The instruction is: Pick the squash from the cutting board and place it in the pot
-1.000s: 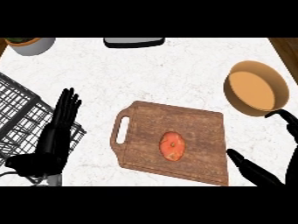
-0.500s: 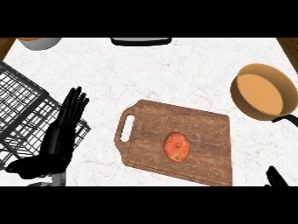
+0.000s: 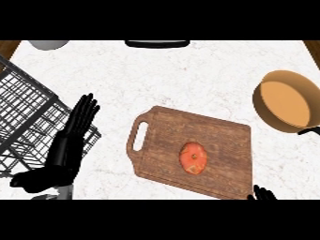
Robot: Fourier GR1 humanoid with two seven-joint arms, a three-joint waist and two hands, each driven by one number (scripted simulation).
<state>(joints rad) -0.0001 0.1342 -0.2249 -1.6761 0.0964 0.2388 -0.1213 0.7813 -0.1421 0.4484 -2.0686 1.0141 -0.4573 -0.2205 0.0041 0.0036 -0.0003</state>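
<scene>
The orange squash (image 3: 194, 158) lies on the wooden cutting board (image 3: 217, 136), low centre. The pot (image 3: 290, 101) sits right, apart. A wire rack (image 3: 17, 122) stands left, beside the left hand (image 3: 69, 143), fingers straight. Only the right hand's (image 3: 262, 194) tips show at the bottom edge; its state is unclear.

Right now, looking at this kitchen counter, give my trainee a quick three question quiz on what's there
1. True or false: the squash is already in the pot.
2. What lies beside the left robot hand? A) wire rack B) kettle C) toaster
3. Fill in: the cutting board's handle slot points toward the view's ____ side.

Key: 1 false, it lies on the cutting board. 2 A, the wire rack. 3 left.
</scene>
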